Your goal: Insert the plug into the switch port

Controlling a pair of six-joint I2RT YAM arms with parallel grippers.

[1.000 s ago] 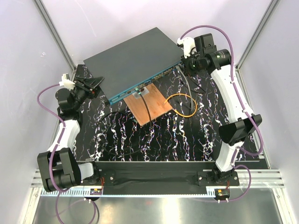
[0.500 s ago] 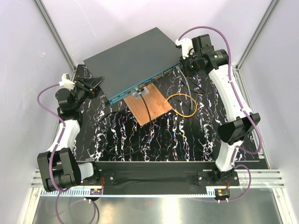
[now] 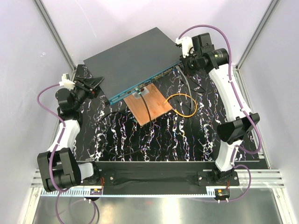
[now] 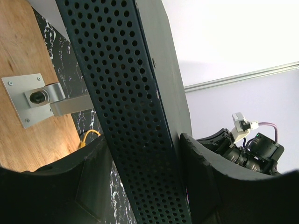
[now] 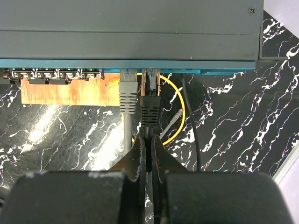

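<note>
The switch (image 3: 133,58) is a flat dark blue-grey box lying at an angle at the back, its teal front face (image 5: 210,71) carrying a row of sockets. My right gripper (image 5: 150,140) is shut on a black cable just behind the black plug (image 5: 150,108). The plug's clear tip sits at a socket in the teal face, right beside a grey plug (image 5: 128,95) that is seated in the neighbouring socket. I cannot tell how deep the black plug sits. My left gripper (image 4: 140,154) clamps the switch's perforated side (image 4: 135,116) at its left corner (image 3: 99,81).
A brown wooden board (image 3: 149,105) with a metal bracket (image 4: 32,98) lies in front of the switch. A yellow cable loop (image 3: 182,105) and a loose black cable (image 3: 121,135) lie on the black marbled mat. White walls stand close on both sides.
My right gripper has barely moved at the switch's front face with the black plug. The left arm and the switch have not moved.
</note>
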